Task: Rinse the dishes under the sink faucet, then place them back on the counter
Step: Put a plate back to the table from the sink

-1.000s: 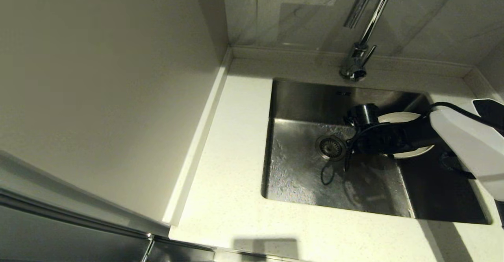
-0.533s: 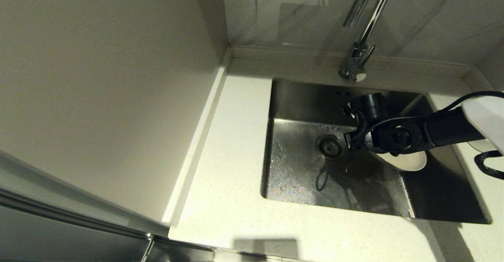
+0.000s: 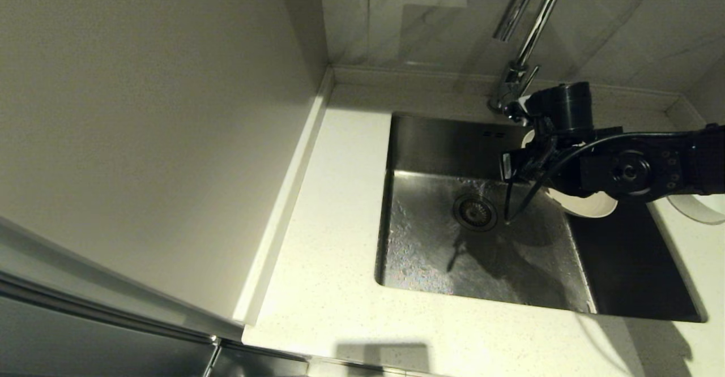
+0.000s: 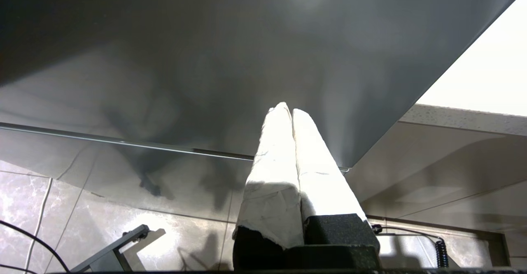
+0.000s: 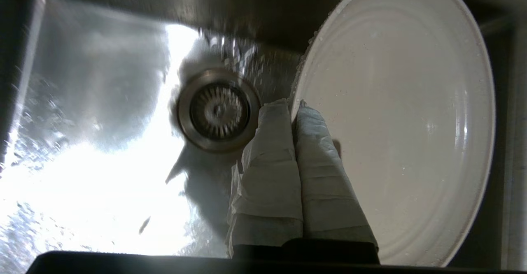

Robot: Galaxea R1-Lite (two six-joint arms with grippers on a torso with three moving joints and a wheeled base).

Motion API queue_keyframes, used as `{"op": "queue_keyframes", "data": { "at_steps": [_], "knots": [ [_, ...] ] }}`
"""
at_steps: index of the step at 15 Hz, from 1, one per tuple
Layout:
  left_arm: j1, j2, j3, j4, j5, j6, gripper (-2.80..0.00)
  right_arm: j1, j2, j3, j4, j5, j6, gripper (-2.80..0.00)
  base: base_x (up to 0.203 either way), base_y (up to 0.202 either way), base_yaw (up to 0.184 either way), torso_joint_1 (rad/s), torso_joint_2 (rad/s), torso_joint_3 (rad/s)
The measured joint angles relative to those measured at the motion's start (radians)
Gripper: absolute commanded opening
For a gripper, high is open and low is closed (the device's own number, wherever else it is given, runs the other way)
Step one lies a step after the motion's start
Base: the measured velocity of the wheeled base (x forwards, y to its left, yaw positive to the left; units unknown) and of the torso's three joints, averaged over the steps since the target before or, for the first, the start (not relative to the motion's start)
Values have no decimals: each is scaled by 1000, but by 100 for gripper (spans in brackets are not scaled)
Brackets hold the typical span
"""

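My right gripper (image 5: 293, 103) is shut on the rim of the round cream plate (image 5: 411, 121), one finger on each face. It holds the wet plate on edge above the steel sink (image 3: 430, 241), just right of the drain strainer (image 3: 474, 211). In the head view the plate (image 3: 589, 206) shows below my dark right wrist, close to the base of the chrome faucet (image 3: 527, 26). A pale round bowl (image 3: 699, 210) rests on the counter (image 3: 334, 196) right of the sink, partly hidden by my arm. The spoon is out of view. My left gripper (image 4: 287, 109) hangs shut and empty in front of the grey cabinet, higher than the counter.
The sink bottom is wet and shiny. Two overflow slots (image 3: 494, 134) mark its back wall. A tall pale wall panel closes off the counter's left side, and a raised rim runs along the back wall. A grey cabinet front and tiled floor fill the left wrist view.
My right arm has lifted the plate from low in the sink up and back toward the faucet's base. The bowl on the right counter has come into sight.
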Motion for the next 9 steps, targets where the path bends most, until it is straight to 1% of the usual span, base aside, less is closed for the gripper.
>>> {"op": "queue_keyframes", "data": {
  "at_steps": [4, 6, 9],
  "knots": [
    [0, 0, 0, 0, 0, 0, -280, 1, -104, 73, 3, -23, -10, -280, 0, 0, 0, 0, 0, 0],
    [0, 0, 0, 0, 0, 0, -280, 7, -178, 116, 9, -43, -42, -280, 0, 0, 0, 0, 0, 0],
    [0, 0, 0, 0, 0, 0, -280, 1, -320, 271, 19, -52, -106, -280, 0, 0, 0, 0, 0, 0]
  ]
}}
